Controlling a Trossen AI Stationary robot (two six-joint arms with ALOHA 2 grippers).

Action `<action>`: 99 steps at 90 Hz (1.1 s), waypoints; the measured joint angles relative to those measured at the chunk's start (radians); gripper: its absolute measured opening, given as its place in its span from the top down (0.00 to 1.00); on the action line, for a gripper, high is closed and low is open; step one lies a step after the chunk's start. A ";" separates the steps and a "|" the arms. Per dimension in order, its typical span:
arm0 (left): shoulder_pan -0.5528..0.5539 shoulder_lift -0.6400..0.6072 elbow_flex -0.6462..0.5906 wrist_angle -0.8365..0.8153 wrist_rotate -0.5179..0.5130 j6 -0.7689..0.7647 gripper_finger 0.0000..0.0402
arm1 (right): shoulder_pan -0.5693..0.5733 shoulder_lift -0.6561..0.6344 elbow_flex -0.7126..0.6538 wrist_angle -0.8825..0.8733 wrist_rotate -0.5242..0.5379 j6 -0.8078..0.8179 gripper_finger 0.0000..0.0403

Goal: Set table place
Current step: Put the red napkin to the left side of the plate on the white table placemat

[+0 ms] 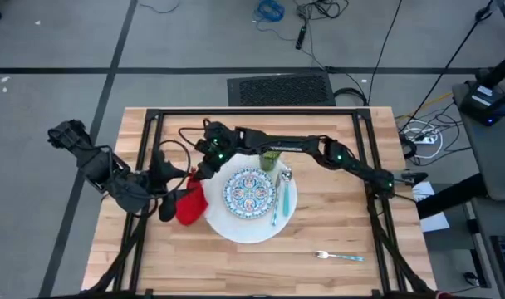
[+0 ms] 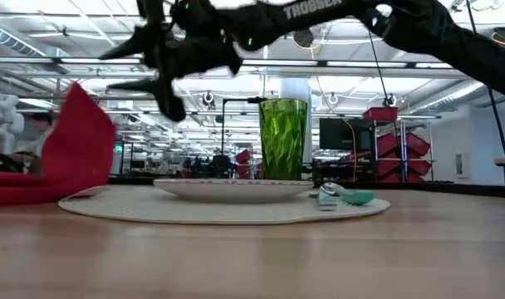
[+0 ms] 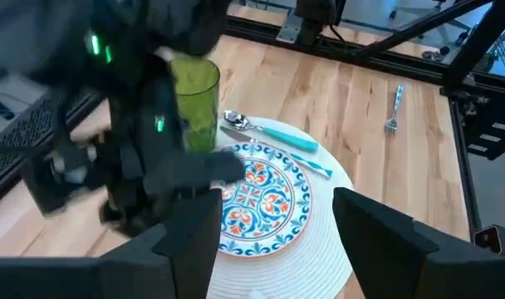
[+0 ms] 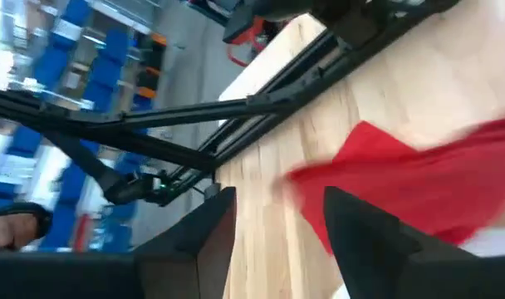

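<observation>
Inspection of my place setting. The red cloth napkin (image 1: pixel 189 205) lies bunched at nine o'clock of the large white round placemat (image 1: pixel 251 226), touching its rim, on the light butcher-block wooden table (image 1: pixel 335 241). My left gripper (image 1: pixel 167 207) sits at nine o'clock of the napkin, near but above it; its fingers (image 3: pixel 377 232) stand apart in my left wrist view with nothing between them, so I record it as released. My right gripper (image 1: pixel 204 163) hovers at twelve o'clock of the napkin, near but above it; its fingers (image 4: pixel 360 228) are spread, and the napkin shows beyond them, not clasped.

On the white placemat rests the smaller blue-and-red patterned plate (image 1: pixel 249 190). The teal-handled spoon (image 1: pixel 277 199) lies on the white placemat's rim at three o'clock of the patterned plate, with a teal-handled knife just beside it. The green tumbler (image 1: pixel 270 159) stands upright at twelve o'clock, touching or just off the white placemat's rim; I cannot tell which. A silver fork (image 1: pixel 339 256) lies well apart at four o'clock.

Obscured: my right arm blocks part of the tumbler and patterned plate in the left wrist view. The napkin is blurred in the right wrist view.

Count: one plate, one placemat, one tumbler, one napkin, one spoon, one fork, one knife.
</observation>
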 joint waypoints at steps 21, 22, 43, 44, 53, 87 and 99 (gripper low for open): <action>-0.014 -0.026 0.000 0.065 0.042 -0.033 0.47 | 0.073 -0.164 0.012 -0.532 0.233 -0.240 0.65; -0.015 -0.028 0.000 0.066 0.046 -0.032 0.47 | 0.079 -0.172 0.012 -0.552 0.246 -0.243 0.66; -0.031 -0.034 0.000 0.007 0.080 -0.020 0.47 | 0.236 -0.342 0.012 -0.732 0.439 -0.149 0.70; -0.031 -0.034 0.000 -0.003 0.080 -0.017 0.47 | 0.246 -0.349 0.012 -0.730 0.452 -0.138 0.71; -0.027 -0.034 0.000 -0.117 0.082 -0.015 0.47 | 0.336 -0.403 0.012 -0.699 0.591 -0.042 0.76; 0.371 -0.016 0.000 -0.333 0.396 -0.136 0.47 | 0.534 -0.442 0.012 -0.772 0.767 -0.038 0.98; 0.564 0.025 0.000 -0.330 0.507 -0.061 0.47 | 0.534 -0.484 0.011 -0.834 0.804 -0.143 0.99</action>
